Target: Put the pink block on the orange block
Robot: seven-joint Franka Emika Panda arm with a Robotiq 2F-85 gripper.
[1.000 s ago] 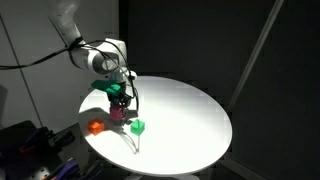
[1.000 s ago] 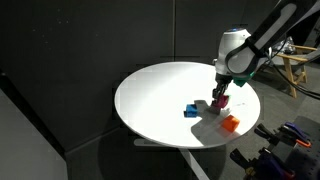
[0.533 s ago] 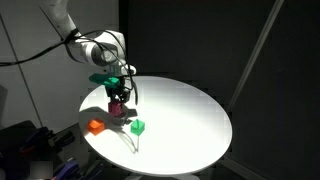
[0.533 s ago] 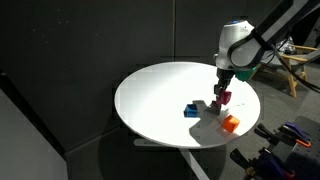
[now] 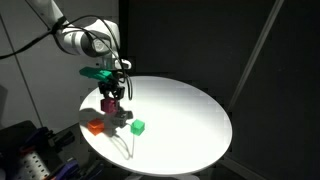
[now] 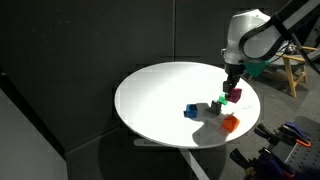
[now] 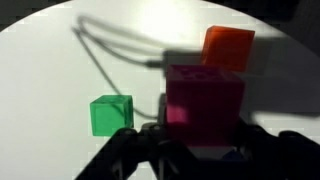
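Magenta-pink, the pink block (image 7: 203, 100) sits clamped between the fingers of the end effector (image 7: 200, 138), held clear of the white counter (image 5: 185, 110). The orange block (image 7: 229, 46) rests just beyond it, with a green cube (image 7: 111, 115) nearby.

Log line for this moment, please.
phase: carry | gripper: shut on pink block, off the table | orange block: on table, nothing on it | green block: on table, apart
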